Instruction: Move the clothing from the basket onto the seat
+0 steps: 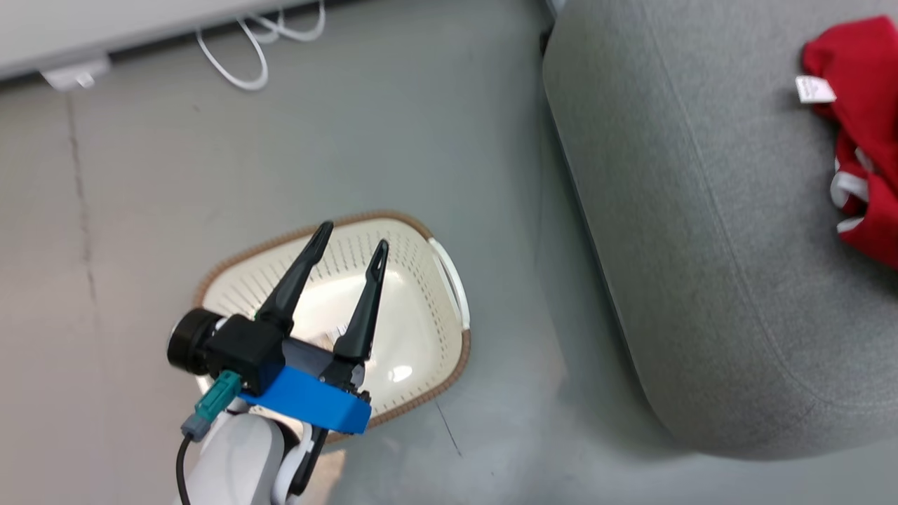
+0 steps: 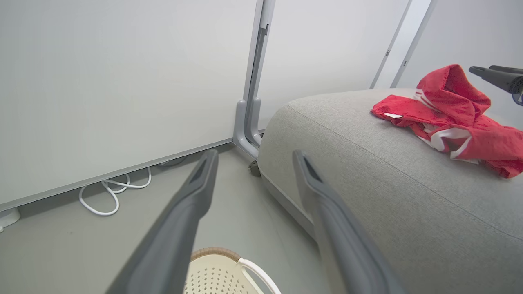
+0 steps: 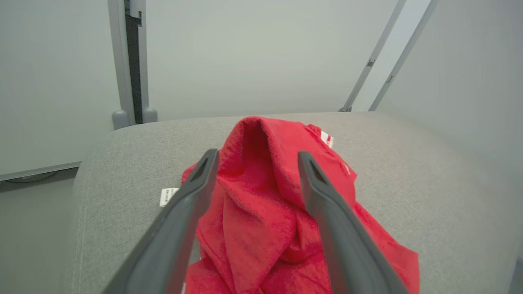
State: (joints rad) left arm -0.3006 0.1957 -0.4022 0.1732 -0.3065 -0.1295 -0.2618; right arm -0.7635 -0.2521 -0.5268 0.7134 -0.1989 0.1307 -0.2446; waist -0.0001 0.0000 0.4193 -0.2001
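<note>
Clothing lies in a loose red heap on the seat, well apart from the basket, which stands on the floor just beside the seat's rounded edge. The right gripper is poised at the heap with its jaws spread wide. A raised fold of the fabric stands beyond the two fingertips; neither finger pinches it, and nothing is held. The left gripper hangs over the basket, jaws likewise wide and empty, fingers pointing toward the far wall of the basket. The visible part of the basket interior presents only the pale floor, a printed label on it and the perforated wall. The left gripper and its forearm cover part of the near floor, so whether a piece remains there cannot be told. Judged from this layout, the step in hand is the end of a placement, with the garment set down and the right jaws clear of it. The transfer appears complete or close to it. The next move calls for raising the right gripper straight off the heap so that the upright fold does not catch on a finger and drag toward the seat edge. It then calls for clearing the left gripper from above the basket so that the covered portion can be checked for any remaining piece.
</note>
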